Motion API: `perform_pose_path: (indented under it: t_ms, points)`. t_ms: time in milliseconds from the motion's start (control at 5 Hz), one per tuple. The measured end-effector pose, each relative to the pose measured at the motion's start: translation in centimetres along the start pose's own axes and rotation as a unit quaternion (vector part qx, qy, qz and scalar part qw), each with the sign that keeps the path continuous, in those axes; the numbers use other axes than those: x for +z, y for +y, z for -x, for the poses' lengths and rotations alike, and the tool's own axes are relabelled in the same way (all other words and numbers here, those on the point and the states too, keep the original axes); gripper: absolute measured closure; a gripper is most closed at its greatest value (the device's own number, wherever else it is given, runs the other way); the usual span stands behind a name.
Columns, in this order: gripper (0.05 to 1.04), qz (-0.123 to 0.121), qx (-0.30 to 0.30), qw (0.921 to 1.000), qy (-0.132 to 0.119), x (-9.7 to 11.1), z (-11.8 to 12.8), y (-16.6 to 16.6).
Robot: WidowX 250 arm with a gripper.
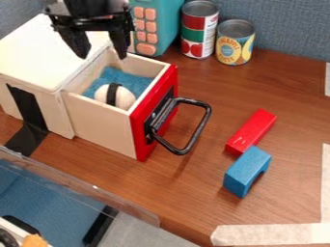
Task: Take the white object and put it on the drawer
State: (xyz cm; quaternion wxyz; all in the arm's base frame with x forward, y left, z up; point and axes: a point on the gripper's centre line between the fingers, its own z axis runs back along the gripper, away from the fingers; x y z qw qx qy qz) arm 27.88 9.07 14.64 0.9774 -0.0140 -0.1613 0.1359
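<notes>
Beside the drawer (100,123), red block (253,129), blue arch (243,169); two cans (199,30) behind; claw (103,57) above, spread apart.

My hand (102,54) hangs open nr the drawer's (103,121) rear; white obj. (124,98) w/ blk band sits inside, on blue lining (129,81).

Red block (251,131) lies on wood table (187,181), just beside blue arch block (246,170). Nr gray-blue divider (290,24), a red-&-green can (199,30) & shorter yellow-label can (234,43) stand side by side, next to teal toy (169,21) w/ orange buttons (147,49).
</notes>
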Motion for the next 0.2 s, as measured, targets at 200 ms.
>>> perform_pose_path:
  t_ms: [200]
  points:
    - [0.08,0.001,-0.032,0.9993,0.02,1.86,0.69,-0.15]
